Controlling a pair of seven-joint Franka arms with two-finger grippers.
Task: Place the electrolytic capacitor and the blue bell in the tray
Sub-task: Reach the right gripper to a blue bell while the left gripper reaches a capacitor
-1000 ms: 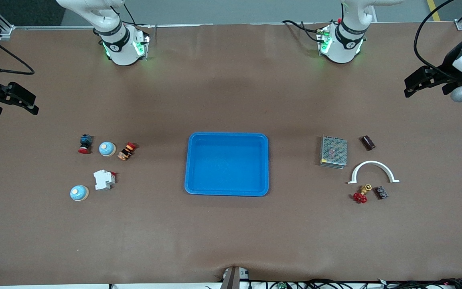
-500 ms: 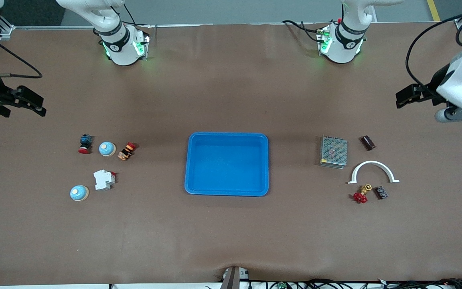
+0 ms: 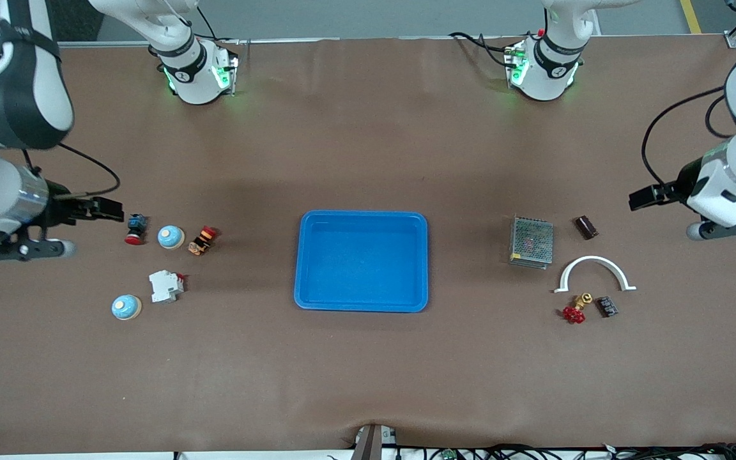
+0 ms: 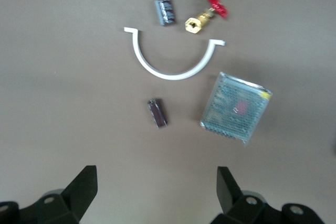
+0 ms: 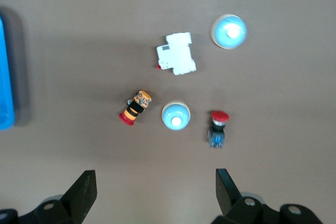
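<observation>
The bright-blue tray (image 3: 307,260) lies mid-table and holds nothing; its edge shows in the right wrist view (image 5: 5,77). Two blue bells (image 3: 170,237) (image 3: 126,307) stand toward the right arm's end, also in the right wrist view (image 5: 176,116) (image 5: 229,31). A dark cylindrical capacitor (image 3: 586,227) (image 4: 157,113) lies toward the left arm's end. My right gripper (image 3: 107,209) (image 5: 155,177) is open and empty, over the table beside a red push button. My left gripper (image 3: 641,198) (image 4: 155,174) is open and empty, over the table close to the capacitor.
Near the bells: a red push button (image 3: 136,229), an orange-black button (image 3: 202,240), a white breaker (image 3: 165,285). Near the capacitor: a grey mesh box (image 3: 531,241), a white arch (image 3: 595,271), a red-handled brass valve (image 3: 575,311), a dark ribbed block (image 3: 607,306).
Both arms have swung in from the table's ends. The right gripper now hangs by the red push button, the left gripper by the capacitor. No object has moved.
</observation>
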